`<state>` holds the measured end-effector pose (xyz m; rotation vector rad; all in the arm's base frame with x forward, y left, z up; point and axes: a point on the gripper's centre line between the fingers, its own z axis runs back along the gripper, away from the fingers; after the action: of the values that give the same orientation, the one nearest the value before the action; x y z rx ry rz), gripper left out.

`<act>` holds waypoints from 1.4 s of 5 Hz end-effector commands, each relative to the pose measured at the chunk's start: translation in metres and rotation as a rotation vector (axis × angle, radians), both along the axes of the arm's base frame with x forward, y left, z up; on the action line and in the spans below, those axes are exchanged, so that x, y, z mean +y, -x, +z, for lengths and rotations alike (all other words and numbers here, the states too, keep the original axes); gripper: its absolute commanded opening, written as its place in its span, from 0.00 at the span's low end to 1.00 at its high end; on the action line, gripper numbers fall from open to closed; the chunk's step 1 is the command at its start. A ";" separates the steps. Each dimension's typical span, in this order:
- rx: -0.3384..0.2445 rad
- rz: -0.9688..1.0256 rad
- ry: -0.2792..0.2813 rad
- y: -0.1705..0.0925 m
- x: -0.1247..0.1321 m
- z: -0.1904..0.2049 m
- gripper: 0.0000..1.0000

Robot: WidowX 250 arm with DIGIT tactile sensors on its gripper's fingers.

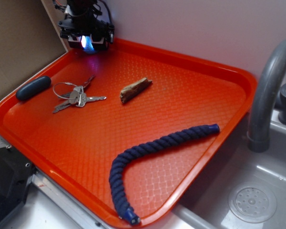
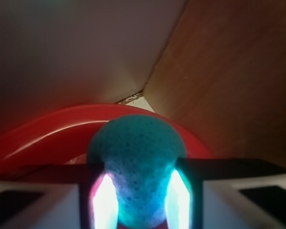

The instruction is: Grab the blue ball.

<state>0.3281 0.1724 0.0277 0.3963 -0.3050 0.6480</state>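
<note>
grab nearly done: your end effector (image 2: 142,191) is pinching the blue ball (image 2: 139,162)
it sits at the far corner of the orange tray (image 1: 190,67); you only need to lift clear

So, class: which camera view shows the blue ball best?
The wrist view: the blue ball is in the lower middle of the frame, squeezed between the gripper fingers. The exterior view shows only a small blue glimpse under the gripper at the tray's far corner.

You have one orange tray (image 1: 229,76) holding one navy rope (image 1: 152,150), one dark oblong capsule (image 1: 33,88), one key ring (image 1: 64,89) and one brown chunk (image 1: 135,89). You can make out about three keys (image 1: 81,99) on that ring, and one blue ball (image 2: 136,162).
</note>
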 end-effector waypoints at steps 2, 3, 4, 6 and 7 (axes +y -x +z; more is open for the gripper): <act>-0.053 -0.042 0.004 -0.003 -0.005 0.020 0.00; -0.035 -0.089 0.133 0.004 -0.020 0.044 0.00; -0.036 -0.199 0.180 0.036 -0.064 0.094 0.00; 0.054 -0.383 0.308 0.073 -0.115 0.181 0.00; 0.099 -0.447 0.296 0.083 -0.134 0.188 0.00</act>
<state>0.2417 0.0319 0.1921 0.0711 -0.1360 0.2534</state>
